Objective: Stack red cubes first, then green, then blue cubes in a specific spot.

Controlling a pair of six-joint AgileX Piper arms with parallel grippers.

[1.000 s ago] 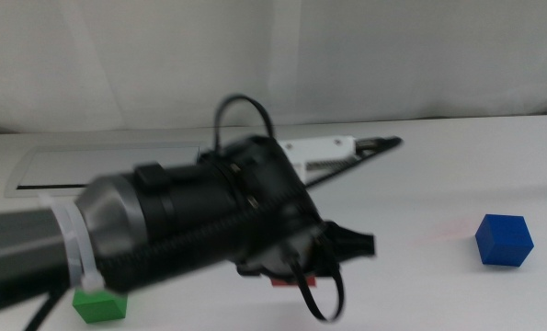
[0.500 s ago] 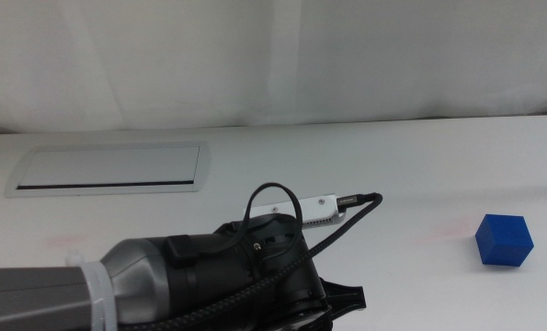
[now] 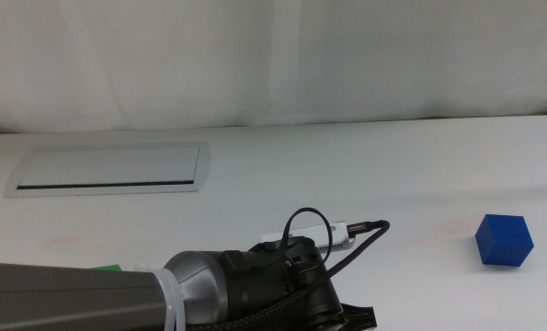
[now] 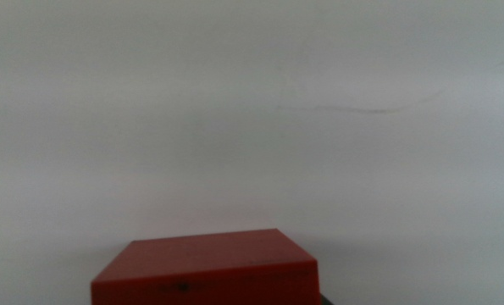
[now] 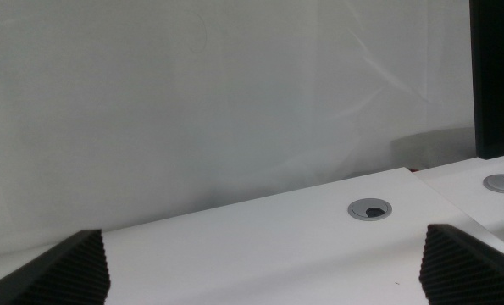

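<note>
Filling the near edge of the left wrist view, the red cube sat right under the camera, with bare white tabletop beyond it. No jaw showed clearly there, only a dark sliver at one corner, so whether the left gripper was clamped on the cube could not be told. In the middle view the left arm lay low across the bottom of the picture, its wrist and cable loop near the centre and its jaws past the bottom edge.

Over the last second that arm had dropped from mid-picture, where it had hidden much of the table, down toward the front edge. A second ago the green cube stood plain at the lower left; now only a thin green sliver peeked out behind the arm. The blue cube had not moved, well apart at the right. By my judgement the descent meant the red cube was being set down or picked up, so stacking was only beginning.

The right gripper waited, jaws wide apart, holding nothing.
</note>
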